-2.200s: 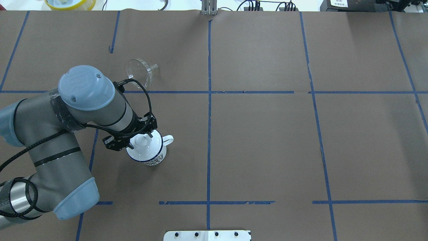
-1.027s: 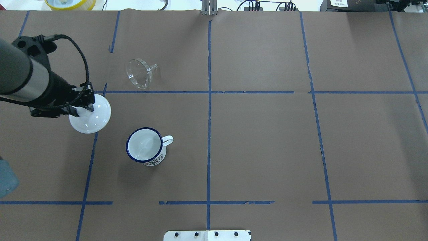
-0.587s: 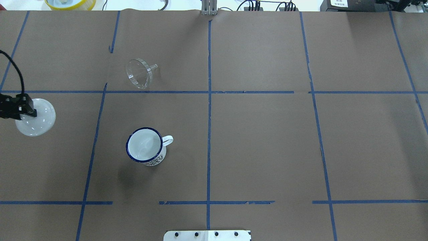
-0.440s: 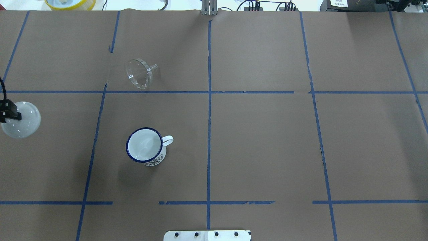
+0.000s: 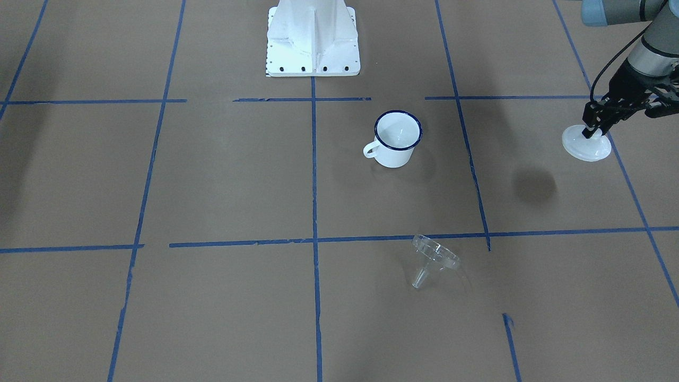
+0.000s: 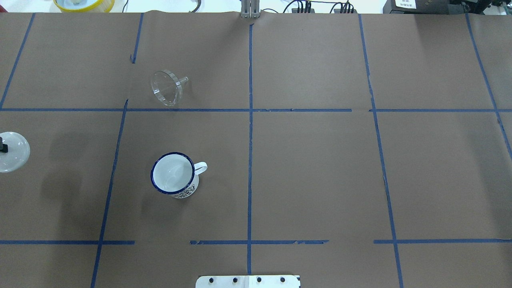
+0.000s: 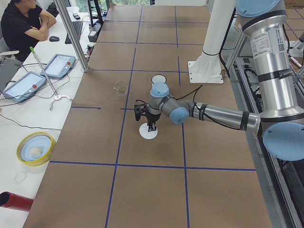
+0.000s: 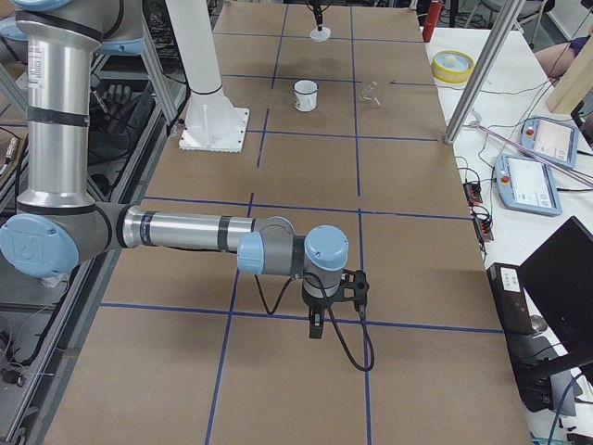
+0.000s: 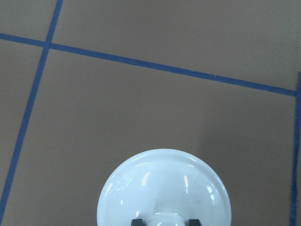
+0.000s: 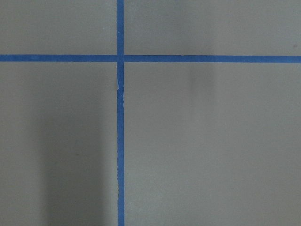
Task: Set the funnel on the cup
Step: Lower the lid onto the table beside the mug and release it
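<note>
Left gripper [image 5: 593, 130] is clamped on the knob of the white lid [image 5: 586, 148], held above the bench [image 6: 320, 180] with its shadow cast apart from it. Over the bench's other end the right gripper [image 8: 315, 326] points down; whether it is apart or together I cannot tell. Dark print on the cup [image 6: 174, 174] is too small to read. Seen from overhead, the cup's handle points to 3 o'clock. The funnel [image 6: 167, 87] lies on its side at the cup's 12 o'clock, well apart, spout toward 2 o'clock. The lid is out at 9 o'clock. The left arm [image 7: 213, 114] stretches low, wrist bent down.
</note>
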`<act>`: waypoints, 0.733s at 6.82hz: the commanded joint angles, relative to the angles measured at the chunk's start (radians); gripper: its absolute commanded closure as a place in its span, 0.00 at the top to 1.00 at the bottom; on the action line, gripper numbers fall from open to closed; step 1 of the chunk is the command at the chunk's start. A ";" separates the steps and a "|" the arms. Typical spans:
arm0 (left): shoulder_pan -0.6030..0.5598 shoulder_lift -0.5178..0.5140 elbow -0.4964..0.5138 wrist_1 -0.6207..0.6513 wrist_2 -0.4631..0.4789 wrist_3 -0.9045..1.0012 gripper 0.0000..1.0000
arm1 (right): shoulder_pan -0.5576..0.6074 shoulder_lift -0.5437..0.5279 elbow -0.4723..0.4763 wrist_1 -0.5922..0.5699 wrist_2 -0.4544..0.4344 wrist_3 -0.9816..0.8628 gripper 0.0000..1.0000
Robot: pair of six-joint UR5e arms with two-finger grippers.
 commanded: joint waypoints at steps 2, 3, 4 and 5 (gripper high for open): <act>0.091 -0.078 -0.004 0.001 -0.031 -0.253 0.00 | 0.000 0.000 0.001 0.000 0.000 0.000 1.00; 0.174 -0.129 -0.004 0.021 -0.030 -0.365 0.00 | 0.000 0.000 0.001 0.000 0.000 0.000 1.00; 0.202 -0.187 -0.010 0.107 -0.028 -0.386 0.00 | 0.000 0.000 -0.001 0.000 0.000 0.000 1.00; 0.246 -0.236 -0.029 0.195 -0.025 -0.424 0.00 | 0.000 0.000 0.000 0.000 0.000 0.000 1.00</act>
